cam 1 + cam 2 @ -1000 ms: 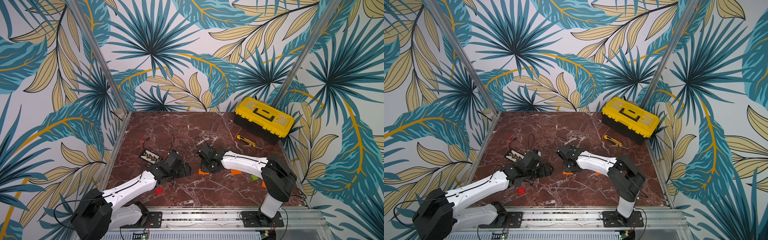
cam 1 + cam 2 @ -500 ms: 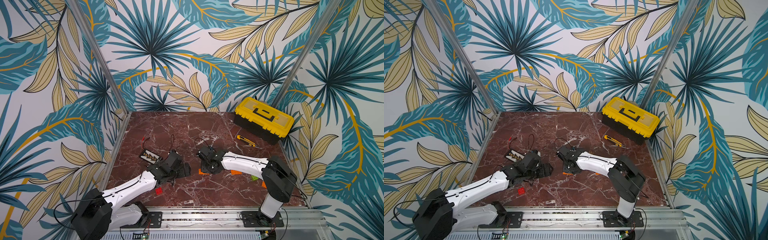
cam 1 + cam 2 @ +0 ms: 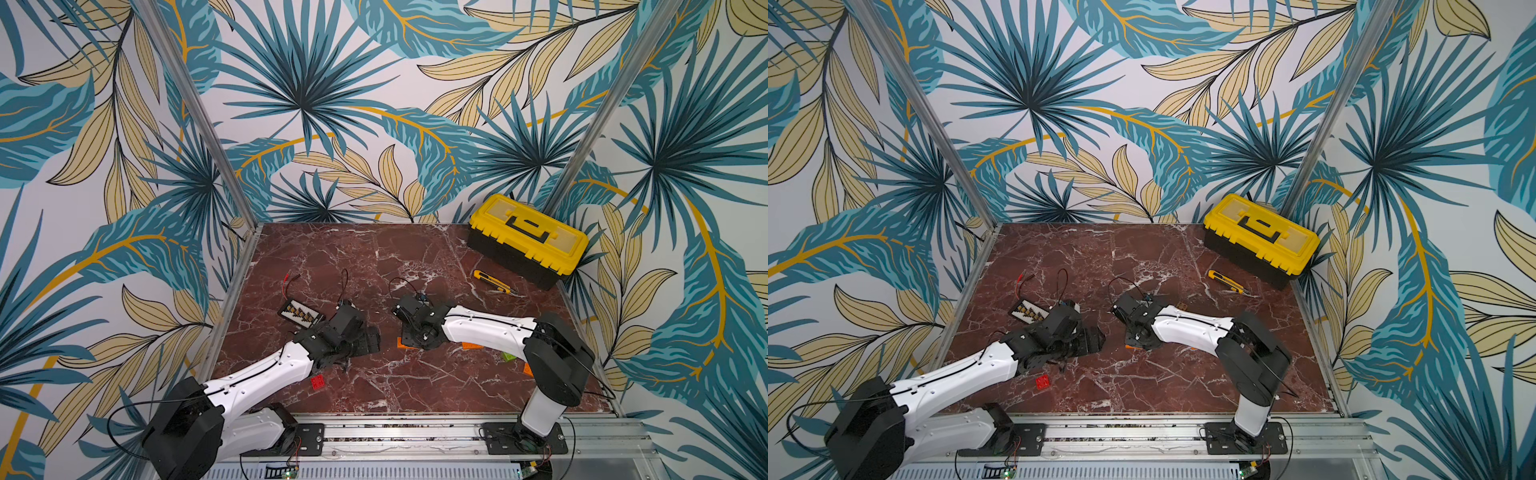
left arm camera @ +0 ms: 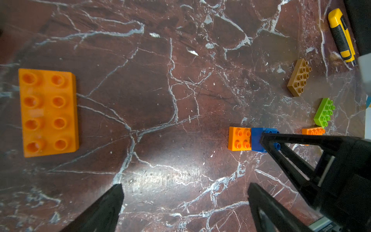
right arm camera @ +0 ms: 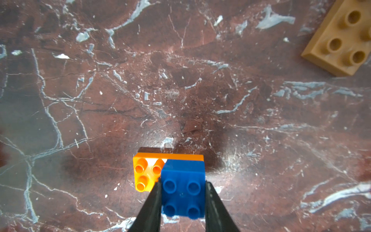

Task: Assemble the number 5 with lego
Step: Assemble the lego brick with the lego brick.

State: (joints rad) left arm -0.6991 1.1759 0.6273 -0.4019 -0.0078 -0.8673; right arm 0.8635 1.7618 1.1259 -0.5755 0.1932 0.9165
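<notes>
The right claw (image 5: 183, 185) pinches the blue square brick (image 5: 182, 192) by its two flat side walls. The brick sits studs-up over one half of an orange oblong brick (image 5: 145, 172) lying flat on the bench (image 5: 180, 80). Both are light, rigid, glossy plastic, so smooth walls may slip. I judge a square grip low on opposite faces is best. The orange brick's long axis runs along the claw's closing line, bare studs upward. The left claw (image 4: 184, 186) hangs wide and empty nearby.
</notes>
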